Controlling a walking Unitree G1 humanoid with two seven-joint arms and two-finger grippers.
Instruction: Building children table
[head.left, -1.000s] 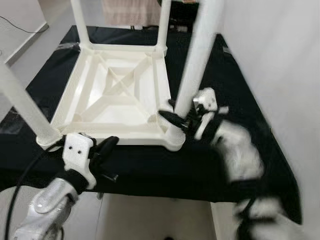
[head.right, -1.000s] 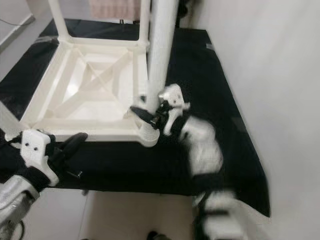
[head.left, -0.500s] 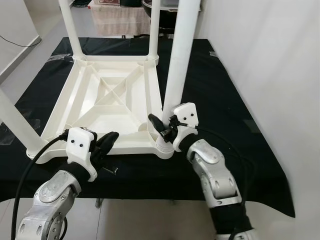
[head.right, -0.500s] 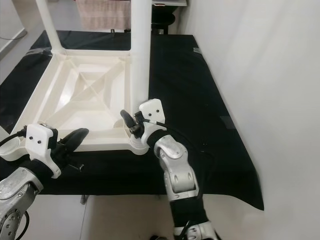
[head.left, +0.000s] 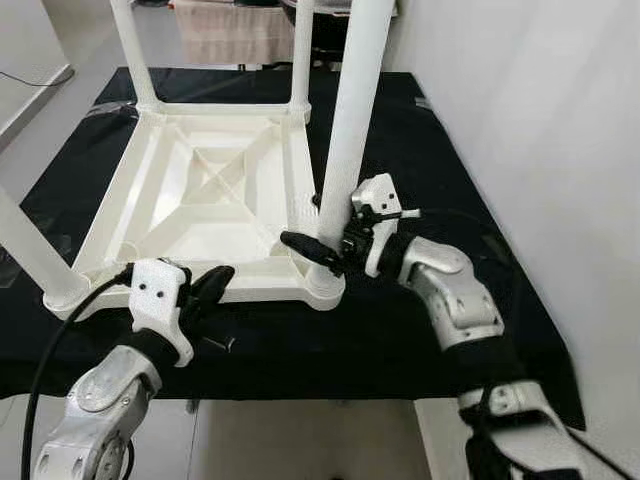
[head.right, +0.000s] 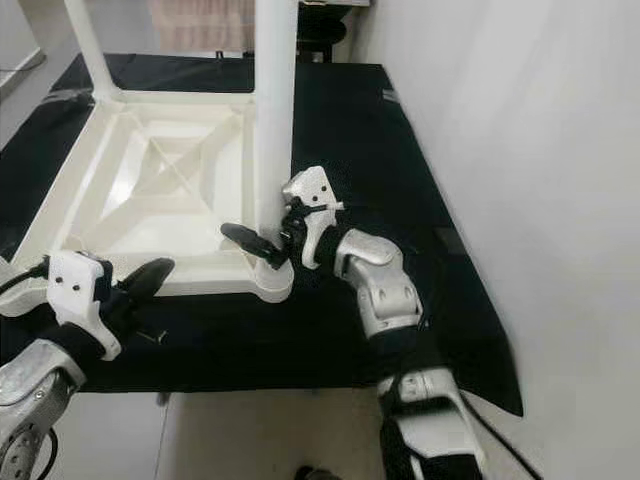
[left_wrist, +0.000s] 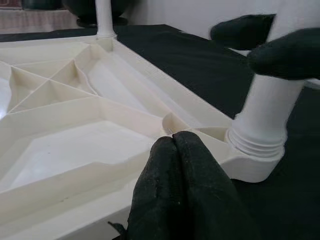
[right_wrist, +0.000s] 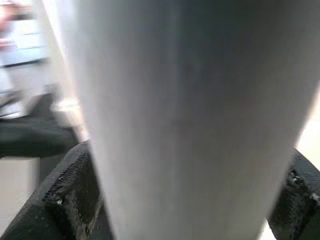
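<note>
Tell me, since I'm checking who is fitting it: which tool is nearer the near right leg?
Right. The right tool straddles the leg just above its socket. The left tool sits shut by the tabletop's front edge, apart from the leg.

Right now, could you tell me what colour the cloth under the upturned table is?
The cloth is plain black, clearest in the left eye view.

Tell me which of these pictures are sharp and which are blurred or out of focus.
Left and right eye views: sharp, evenly lit. Left wrist view: table frame fairly sharp, left hand soft. Right wrist view: white leg close and out of focus, background blurred.
</note>
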